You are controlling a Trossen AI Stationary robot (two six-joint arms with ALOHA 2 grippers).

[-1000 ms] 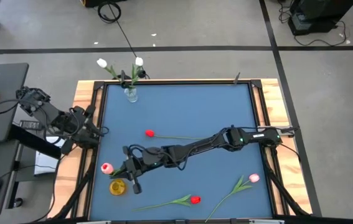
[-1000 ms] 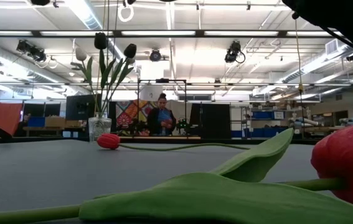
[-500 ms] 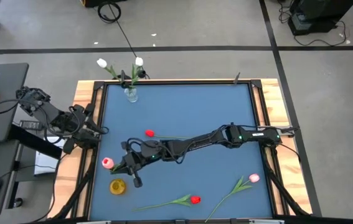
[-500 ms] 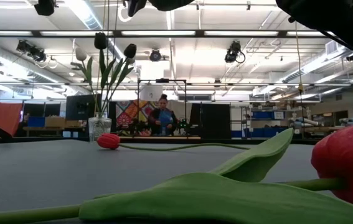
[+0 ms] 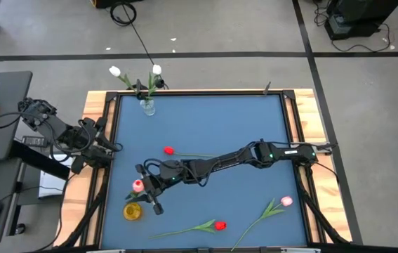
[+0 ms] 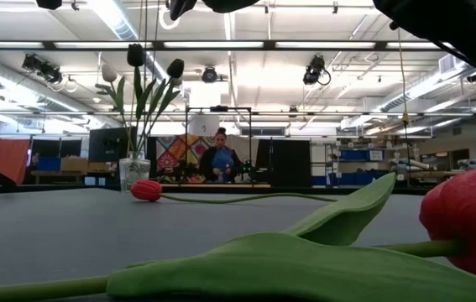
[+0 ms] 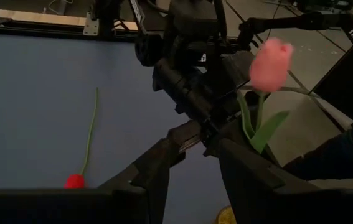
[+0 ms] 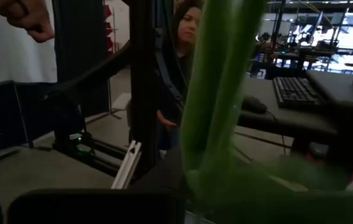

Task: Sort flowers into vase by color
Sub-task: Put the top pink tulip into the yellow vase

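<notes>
The right hand [image 5: 144, 188] reached far across the blue surface [image 5: 241, 119] to its left side and held a pink tulip [image 5: 137, 185] by the stem, head up, as the left wrist view showed it upright [image 7: 271, 62]. The grip low on the stem probably served to keep the flower vertical so the stem could drop into the yellow vase [image 5: 133, 210] just beside the hand. Its fingers looked closed on the stem, though how firmly could not be told.

The left hand [image 5: 107, 151] waited at the left edge, fingers parted and empty, clear of the working arm.

Two white tulips [image 5: 156, 69] stood in the glass vase [image 5: 147, 107] at the far edge, one colour apparently sorted. Two red tulips [image 5: 168, 150] [image 5: 220, 225] and another pink one [image 5: 286, 201] lay flat, awaiting their turn.
</notes>
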